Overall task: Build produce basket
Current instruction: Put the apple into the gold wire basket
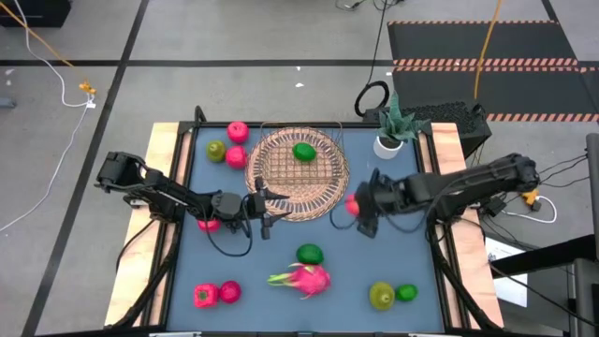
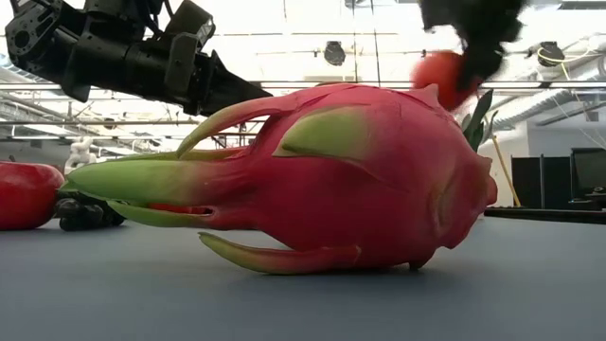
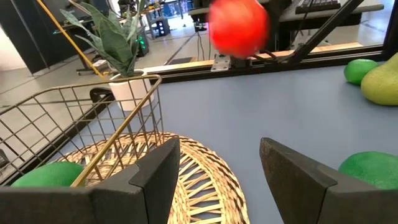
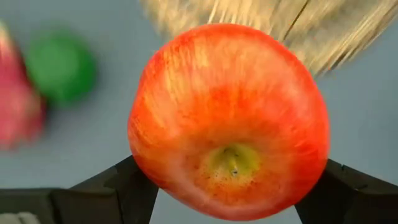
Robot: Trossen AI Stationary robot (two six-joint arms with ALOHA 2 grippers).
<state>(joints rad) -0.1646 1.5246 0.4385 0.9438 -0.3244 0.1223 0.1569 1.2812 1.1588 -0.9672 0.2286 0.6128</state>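
Note:
The round woven basket [image 1: 298,178] with its thin wire frame sits at the table's far middle, and one green fruit [image 1: 304,152] lies in it. My right gripper [image 1: 360,208] hovers just right of the basket's near rim, shut on a red apple [image 4: 230,121]. My left gripper [image 3: 217,168] is open and touches nothing; it hangs over the basket's near-left rim [image 3: 205,180], pointing toward the apple [image 3: 239,26]. A pink dragon fruit [image 1: 304,278] and a green fruit [image 1: 310,254] lie on the mat nearer the front. My right gripper pinches the red apple between its two fingers [image 4: 118,186], one on each flank [image 4: 149,168]. Its dimpled end [image 4: 231,158] faces the wrist camera. The fingers reach in from the table's right. The apple [image 2: 440,76] is lifted clear of the mat.
Red fruits [image 1: 238,132] and a green pear [image 1: 216,151] lie left of the basket. A red pepper [image 1: 205,296] and a red fruit [image 1: 229,292] are near left; a pear [image 1: 381,297] and a lime [image 1: 405,293] near right. A potted plant [image 1: 388,140] stands right of the basket.

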